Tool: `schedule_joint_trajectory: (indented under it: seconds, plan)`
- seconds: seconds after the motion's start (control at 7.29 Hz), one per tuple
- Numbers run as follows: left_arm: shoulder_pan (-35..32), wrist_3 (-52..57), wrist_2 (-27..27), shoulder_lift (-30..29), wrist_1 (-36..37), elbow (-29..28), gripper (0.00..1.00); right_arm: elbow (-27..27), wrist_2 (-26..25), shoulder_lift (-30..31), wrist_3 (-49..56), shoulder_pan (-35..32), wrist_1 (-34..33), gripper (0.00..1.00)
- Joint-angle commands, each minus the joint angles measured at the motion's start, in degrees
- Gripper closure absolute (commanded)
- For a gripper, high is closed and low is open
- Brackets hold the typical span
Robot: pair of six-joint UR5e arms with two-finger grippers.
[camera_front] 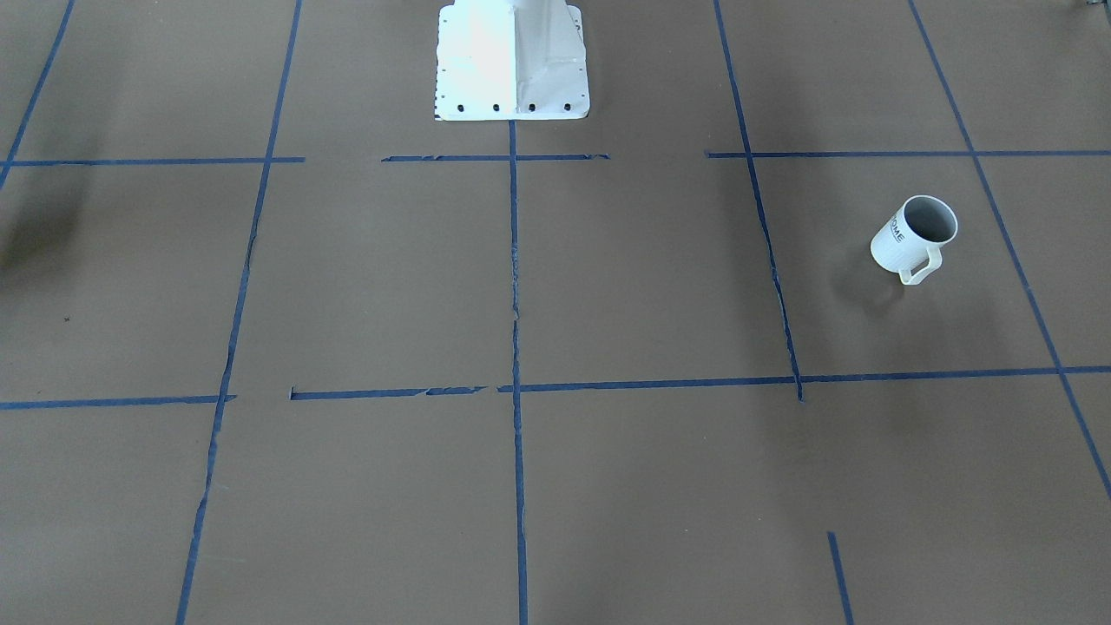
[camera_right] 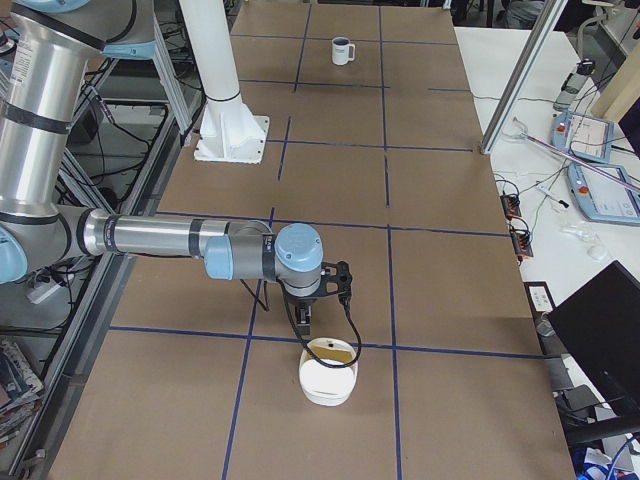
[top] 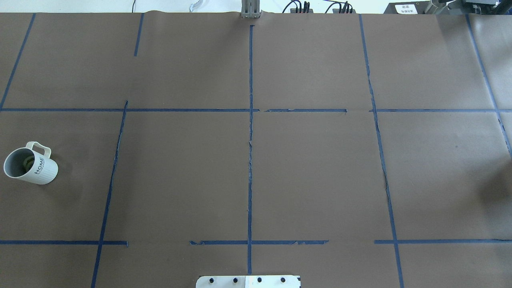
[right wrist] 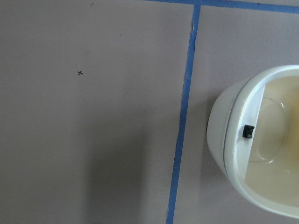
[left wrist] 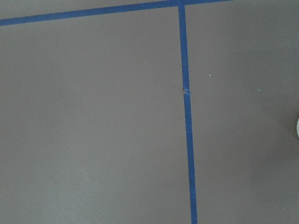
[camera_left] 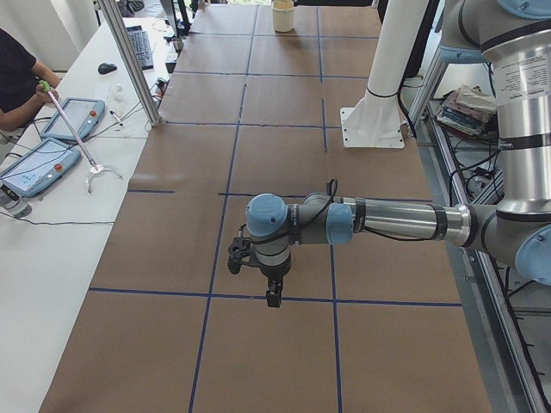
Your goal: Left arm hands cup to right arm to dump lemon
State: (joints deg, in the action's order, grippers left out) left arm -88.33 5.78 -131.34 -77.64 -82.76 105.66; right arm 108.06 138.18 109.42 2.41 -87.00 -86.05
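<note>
The off-white cup [top: 31, 164] marked "HOME" stands upright on the brown table at my far left, handle towards the far side. It also shows in the front view [camera_front: 916, 239] and small at the far end in the right side view [camera_right: 342, 50]. A yellow-green lemon [top: 27, 162] shows dimly inside it. My left gripper [camera_left: 272, 294] hangs over the table and points down, seen only from the side; I cannot tell its state. My right gripper [camera_right: 305, 318] points down just beside a cream container; I cannot tell its state. Neither wrist view shows fingers.
A cream round container [camera_right: 328, 375] stands at my right end of the table, also in the right wrist view [right wrist: 261, 154] and far off in the left side view [camera_left: 282, 15]. The white robot base [camera_front: 512, 61] stands at the table's middle edge. Blue tape lines cross the brown surface.
</note>
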Motion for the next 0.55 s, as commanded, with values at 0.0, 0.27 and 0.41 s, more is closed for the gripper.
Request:
schedule_joint_trajectory:
  seconds: [0.0,0.27,0.41]
  plan:
    - [0.0,0.0,-4.5,-0.1,0.0,-0.3,0.0,0.0,0.3,0.0,0.0,0.1,1.1,0.0]
    - [0.0,0.4,-6.5,-0.1,-0.1,-0.7,0.0,0.0,0.4,0.0,0.1,0.2,1.6,0.0]
    - [0.0,0.5,-6.6,0.3,-0.1,-0.8,0.0,0.0,1.7,0.0,0.2,0.3,1.6,0.0]
